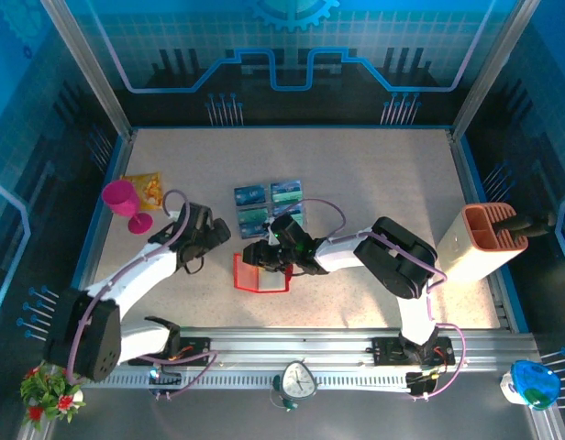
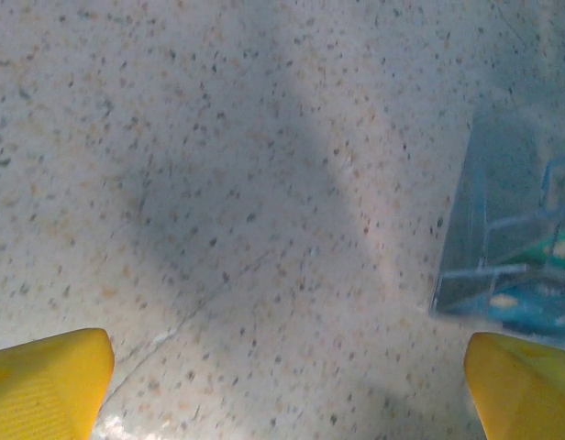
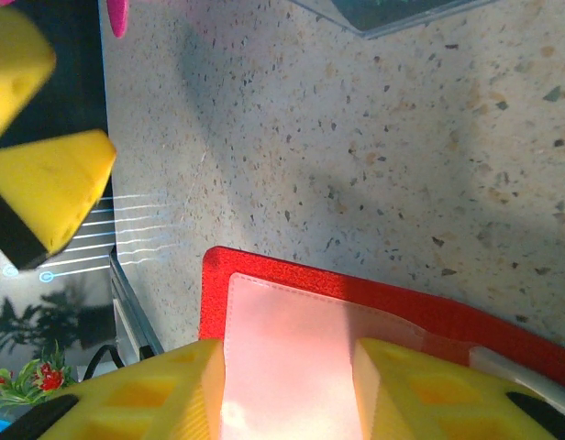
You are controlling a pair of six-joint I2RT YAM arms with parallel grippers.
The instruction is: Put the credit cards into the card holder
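- Two wide-spread, empty fingers [image 2: 44, 385]: my left gripper [image 1: 215, 235], left of the flat red rectangular card holder [image 1: 238, 272].
- My right gripper [image 3: 290, 359], over it: half-spread; hold indeterminate.

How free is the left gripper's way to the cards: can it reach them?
Probably yes: the open left gripper is close to the cards, bare table between, and the right gripper is aside over the holder.

room: far tabletop [image 1: 374, 165] open | in the way: pink cup [image 1: 125, 200] left, orange rack [image 1: 489, 240] right, credit cards [image 1: 269, 203] middle
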